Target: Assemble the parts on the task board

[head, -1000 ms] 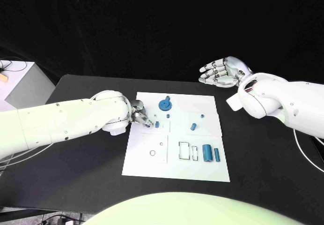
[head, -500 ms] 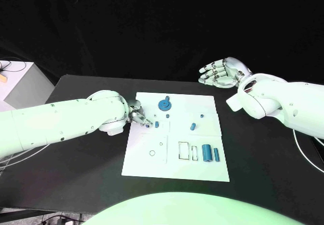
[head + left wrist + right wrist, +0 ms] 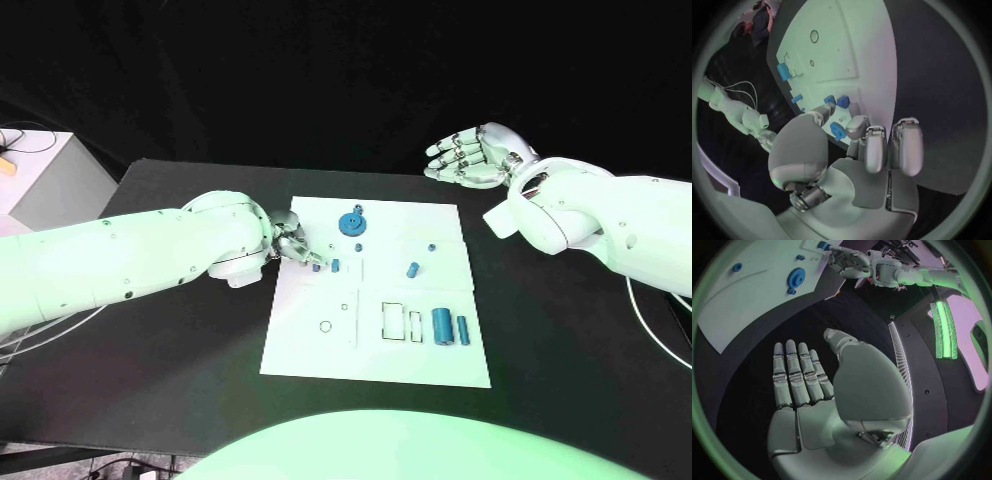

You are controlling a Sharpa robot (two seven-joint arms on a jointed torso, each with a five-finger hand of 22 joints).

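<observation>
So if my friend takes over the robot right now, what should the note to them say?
Left hand: at the task board's left edge, fingers on or near a small blue part; hold unclear.
Right hand: open, raised beyond the board's far right corner, holding nothing.
On the board: blue gear at the far end, small piece mid-board, two blue cylinders near the right edge.
Done: unclear. Left: loose parts still to seat.

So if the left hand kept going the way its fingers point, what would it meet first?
Likely the small blue part just beyond the left hand's fingertips on the board; depth is unclear.
</observation>
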